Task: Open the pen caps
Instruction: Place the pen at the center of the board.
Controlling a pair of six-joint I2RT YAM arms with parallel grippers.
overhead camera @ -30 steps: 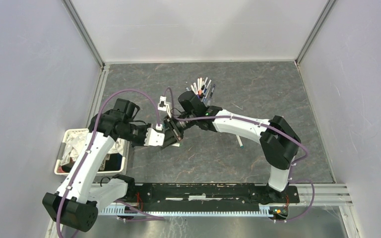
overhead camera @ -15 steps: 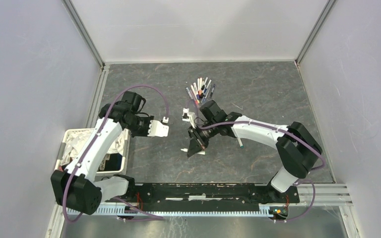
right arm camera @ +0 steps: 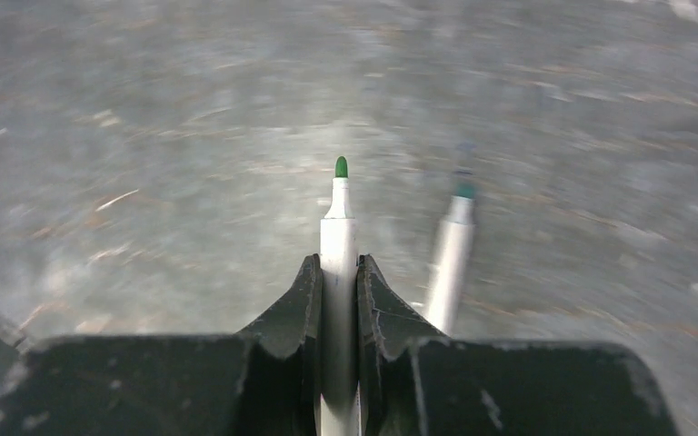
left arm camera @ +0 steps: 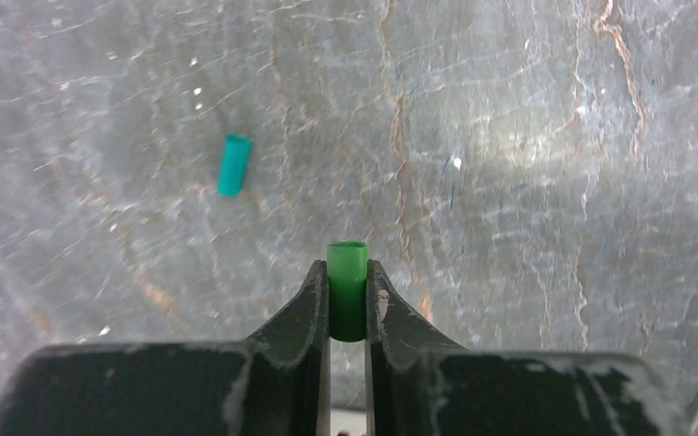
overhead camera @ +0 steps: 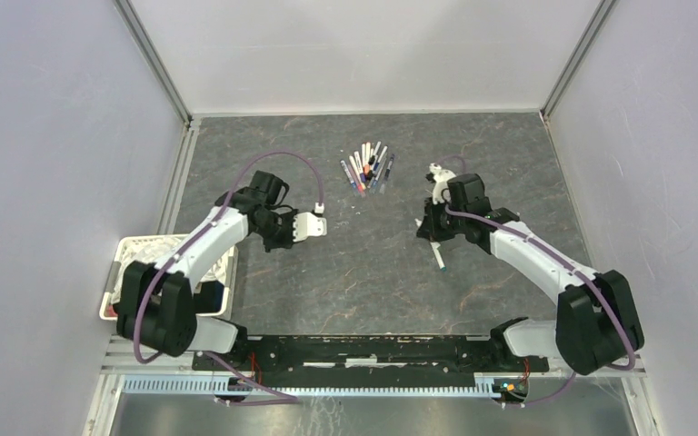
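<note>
1. Left wrist view: the left gripper has its dark, scuffed fingers almost together, pinching a stubby green plastic pen cap that stands out beyond their tips. A short teal cap lies loose on the grey veined table, well apart to the left.
2. Right wrist view: the right gripper clamps a slim white pen by its barrel, with the bare green nib pointing outward. A second white pen with a teal end lies just beside it on the blurred surface.
3. Top view: a fan of pens with coloured ends lies at the table's far centre, between the arms. A white plastic basket at the near left holds crumpled white material and something dark that I cannot identify.
</note>
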